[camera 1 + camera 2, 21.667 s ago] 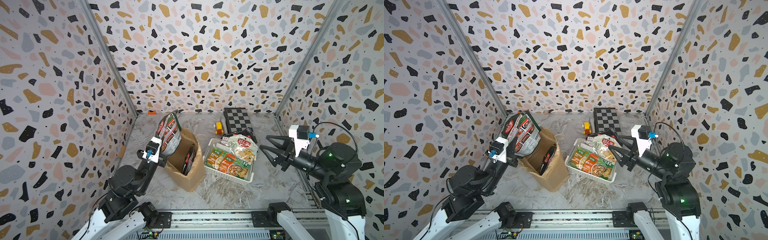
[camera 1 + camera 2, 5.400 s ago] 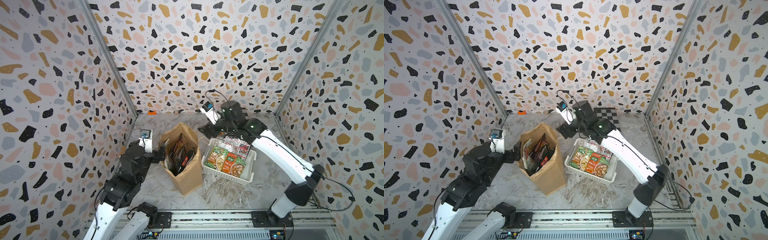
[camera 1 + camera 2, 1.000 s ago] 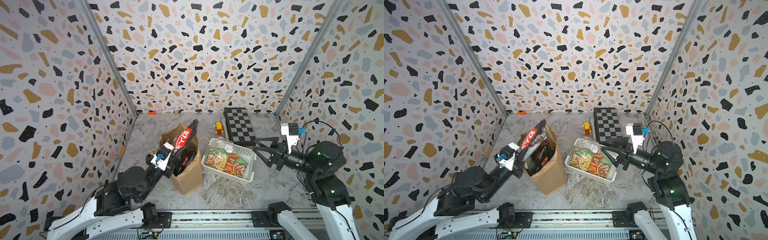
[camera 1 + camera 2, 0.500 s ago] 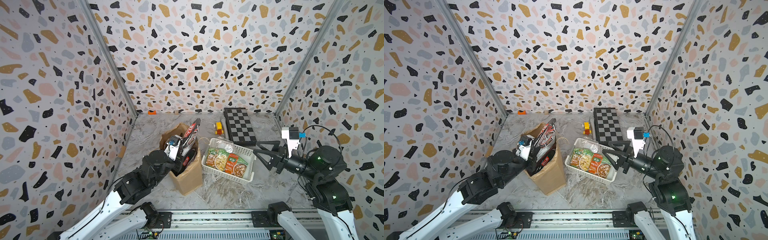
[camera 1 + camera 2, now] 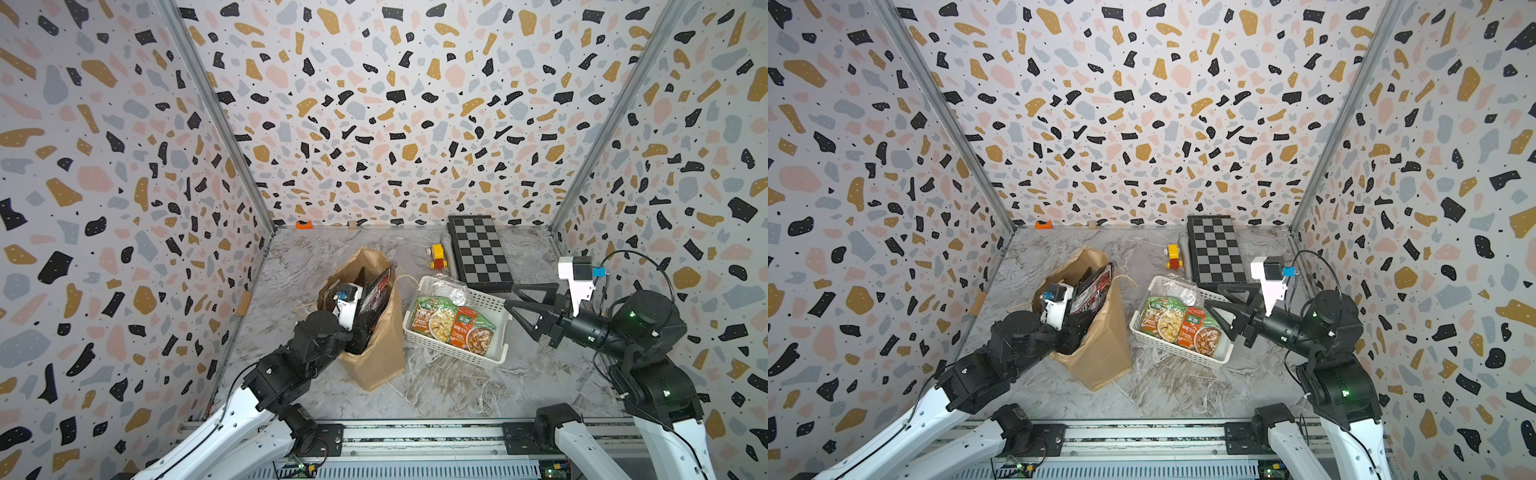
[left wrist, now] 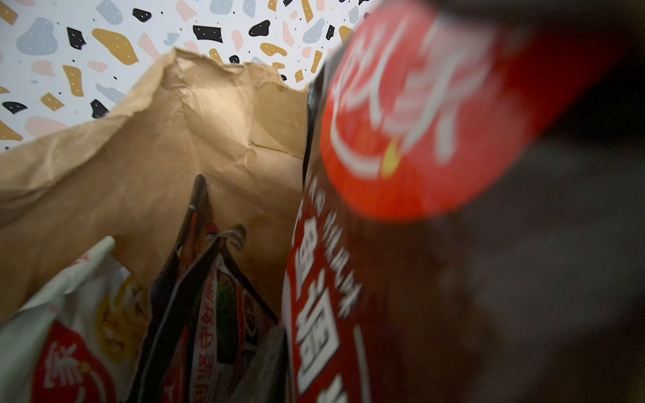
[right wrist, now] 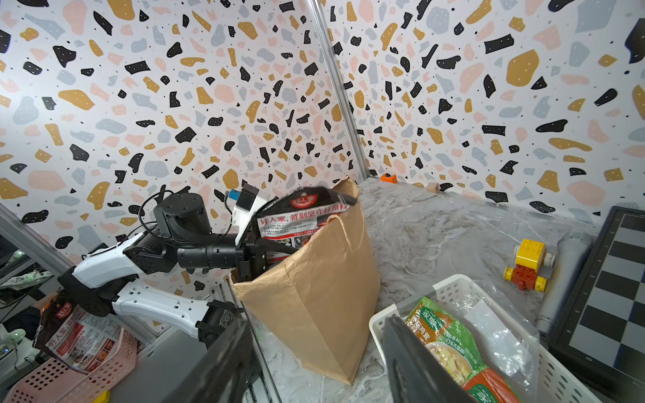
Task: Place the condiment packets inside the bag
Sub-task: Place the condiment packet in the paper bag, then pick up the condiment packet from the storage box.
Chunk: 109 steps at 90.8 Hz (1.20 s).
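Observation:
The tan paper bag [image 5: 374, 353] [image 5: 1100, 353] stands open left of centre. A black-and-red condiment packet [image 5: 376, 293] [image 7: 300, 219] stands in its mouth, its top above the rim; it looks close and blurred in the left wrist view [image 6: 401, 139]. My left gripper [image 7: 268, 253] reaches into the bag mouth against that packet, its jaws hidden by packet and paper. Other packets [image 6: 209, 307] lie deeper in the bag. Two green-and-orange packets [image 5: 434, 318] [image 5: 473, 332] and a clear one [image 5: 446, 289] lie in the white basket [image 5: 457, 353]. My right gripper [image 5: 510, 296] [image 5: 1212, 298] hovers open by the basket's right side, with nothing between its fingers.
A chessboard [image 5: 480, 253] lies at the back right, with a yellow-and-red toy [image 5: 437, 256] beside it. A small orange piece [image 5: 304, 225] sits against the back wall. Outside the cell, a pink basket [image 7: 69, 370] holds another packet.
My left arm has swung in and lowered the black-and-red packet from above the bag into its mouth. The right arm has barely moved.

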Each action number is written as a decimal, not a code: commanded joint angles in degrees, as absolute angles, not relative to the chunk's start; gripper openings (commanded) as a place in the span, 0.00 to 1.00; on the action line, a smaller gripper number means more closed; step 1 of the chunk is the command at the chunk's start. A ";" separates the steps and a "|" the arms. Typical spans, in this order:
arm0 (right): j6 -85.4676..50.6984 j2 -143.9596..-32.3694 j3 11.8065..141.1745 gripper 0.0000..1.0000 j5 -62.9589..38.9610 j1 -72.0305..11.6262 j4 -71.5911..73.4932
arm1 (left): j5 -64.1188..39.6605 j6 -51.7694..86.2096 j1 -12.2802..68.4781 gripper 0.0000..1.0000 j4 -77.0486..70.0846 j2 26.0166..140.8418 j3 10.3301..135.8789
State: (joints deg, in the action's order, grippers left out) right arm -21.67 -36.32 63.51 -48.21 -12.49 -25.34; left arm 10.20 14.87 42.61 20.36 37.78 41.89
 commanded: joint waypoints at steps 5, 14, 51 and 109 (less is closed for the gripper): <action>-20.35 -36.56 63.50 0.65 -48.21 -12.48 -24.92 | 11.20 14.94 42.19 0.52 15.52 37.75 45.25; -19.85 -37.03 63.52 0.65 -47.94 -12.48 -25.37 | 11.35 13.51 42.19 0.54 17.17 38.25 47.96; -16.32 -42.41 62.58 0.64 -43.11 -12.48 -30.36 | 19.81 5.98 42.19 0.72 32.39 41.38 62.00; -13.15 -78.65 49.23 0.83 -13.05 -12.42 -21.67 | 18.21 10.74 42.19 1.00 41.25 29.70 60.88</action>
State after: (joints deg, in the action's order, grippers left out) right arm -14.44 -80.40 49.10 -22.11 -12.45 -23.16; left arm 19.70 9.91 42.44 40.10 31.24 62.35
